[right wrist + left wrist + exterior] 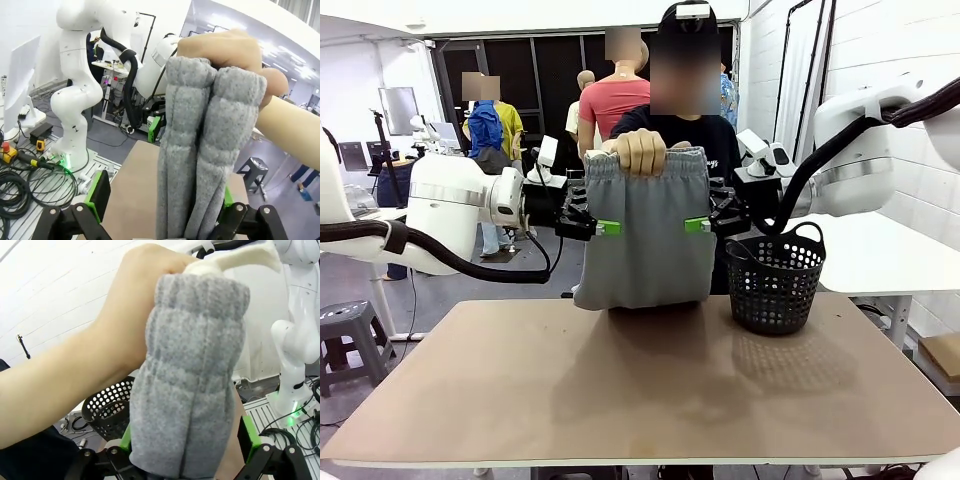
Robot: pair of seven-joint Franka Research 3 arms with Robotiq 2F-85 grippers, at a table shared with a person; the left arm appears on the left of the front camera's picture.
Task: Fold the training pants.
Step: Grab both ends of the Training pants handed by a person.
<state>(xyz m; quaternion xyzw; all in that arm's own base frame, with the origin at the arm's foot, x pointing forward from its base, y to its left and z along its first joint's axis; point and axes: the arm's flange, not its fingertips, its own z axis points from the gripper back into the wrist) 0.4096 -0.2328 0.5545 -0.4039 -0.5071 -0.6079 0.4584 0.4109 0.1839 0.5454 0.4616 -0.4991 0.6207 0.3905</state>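
Person's hand [640,152] pinches the training pants [645,240] by the waistband. They hang flat over the far edge of the table [620,400], probably so both side edges face the arms. Left gripper [605,227] is at the left edge and right gripper [698,225] at the right edge, both about mid-height. Both sets of jaws stand wide apart, straddling the fabric with green pads either side and nothing clamped. Black mesh basket [775,280] sits just right of the pants. Likely next: pinch both edges.
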